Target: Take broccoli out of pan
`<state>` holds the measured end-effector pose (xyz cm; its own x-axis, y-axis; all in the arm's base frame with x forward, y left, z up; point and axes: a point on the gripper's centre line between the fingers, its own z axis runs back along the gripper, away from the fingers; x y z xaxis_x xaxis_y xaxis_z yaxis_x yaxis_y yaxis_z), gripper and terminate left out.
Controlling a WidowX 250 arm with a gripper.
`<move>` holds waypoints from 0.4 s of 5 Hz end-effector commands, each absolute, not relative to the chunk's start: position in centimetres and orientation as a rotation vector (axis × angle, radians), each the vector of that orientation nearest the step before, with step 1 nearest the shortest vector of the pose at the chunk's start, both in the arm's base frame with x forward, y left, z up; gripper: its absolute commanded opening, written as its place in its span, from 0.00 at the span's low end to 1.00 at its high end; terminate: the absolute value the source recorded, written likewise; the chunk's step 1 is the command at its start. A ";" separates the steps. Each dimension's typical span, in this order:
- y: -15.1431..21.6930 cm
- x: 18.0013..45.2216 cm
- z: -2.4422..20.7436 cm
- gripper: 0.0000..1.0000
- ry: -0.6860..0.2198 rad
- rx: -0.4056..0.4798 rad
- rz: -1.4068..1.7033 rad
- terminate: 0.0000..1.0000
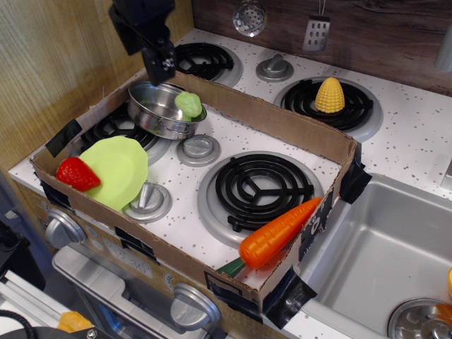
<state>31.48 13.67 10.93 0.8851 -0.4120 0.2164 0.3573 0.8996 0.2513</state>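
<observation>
The pale-green broccoli point(188, 104) lies at the right inside edge of the shiny steel pan point(164, 127), which stands on the back-left burner inside the cardboard tray. My dark gripper point(162, 73) hangs above the pan's back-left rim, left of the broccoli and apart from it. Its fingers point down and overlap from this angle, so the gap between them does not show. It holds nothing that I can see.
A lime-green plate point(119, 168) with a red strawberry point(76, 174) lies in front of the pan. A carrot point(278, 234) rests at the tray's front right. The cardboard wall point(282, 126) runs behind the pan. Corn point(329, 95) sits on the far burner; a sink point(381, 247) is at the right.
</observation>
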 end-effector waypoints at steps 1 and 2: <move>14.8 34.2 9.4 1.00 -0.365 0.175 -0.431 0.00; 15.0 35.7 8.8 1.00 -0.383 0.161 -0.439 0.00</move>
